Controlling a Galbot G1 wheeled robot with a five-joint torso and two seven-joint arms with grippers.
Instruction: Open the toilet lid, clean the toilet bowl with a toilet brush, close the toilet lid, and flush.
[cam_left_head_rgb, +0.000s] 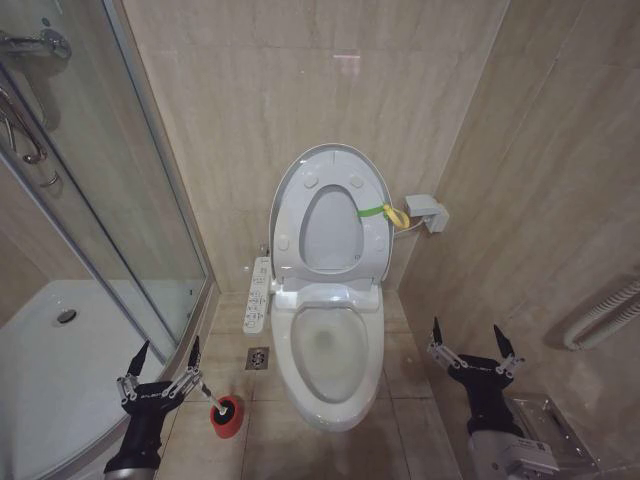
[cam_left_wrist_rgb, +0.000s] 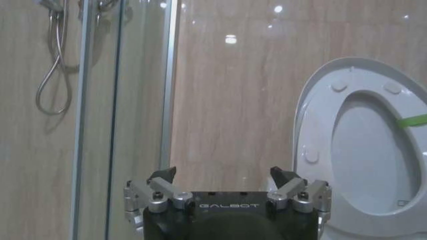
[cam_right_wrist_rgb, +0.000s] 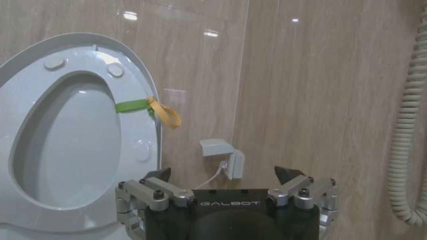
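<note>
The toilet lid (cam_left_head_rgb: 332, 232) stands raised against the back wall with the ring seat (cam_left_head_rgb: 300, 215) up in front of it. A yellow-green strap (cam_left_head_rgb: 388, 213) hangs at its right edge. Below, the toilet bowl (cam_left_head_rgb: 372, 352) lies uncovered. The toilet brush (cam_left_head_rgb: 207, 397) rests in its red holder (cam_left_head_rgb: 227, 418) on the floor left of the bowl. My left gripper (cam_left_head_rgb: 166, 362) is open just left of and above the brush handle, holding nothing. My right gripper (cam_left_head_rgb: 473, 346) is open and bare to the right of the bowl. In the wrist views, the left gripper (cam_left_wrist_rgb: 222, 176) faces the wall left of the lid (cam_left_wrist_rgb: 373, 150) and the right gripper (cam_right_wrist_rgb: 223, 176) faces the wall right of the lid (cam_right_wrist_rgb: 67, 150).
A glass shower screen (cam_left_head_rgb: 130, 200) and white shower tray (cam_left_head_rgb: 60, 350) close off the left. A bidet control strip (cam_left_head_rgb: 260, 295) and floor drain (cam_left_head_rgb: 257, 357) lie between tray and toilet. A wall box (cam_left_head_rgb: 426, 212) and a ribbed hose (cam_left_head_rgb: 600, 318) are on the right wall.
</note>
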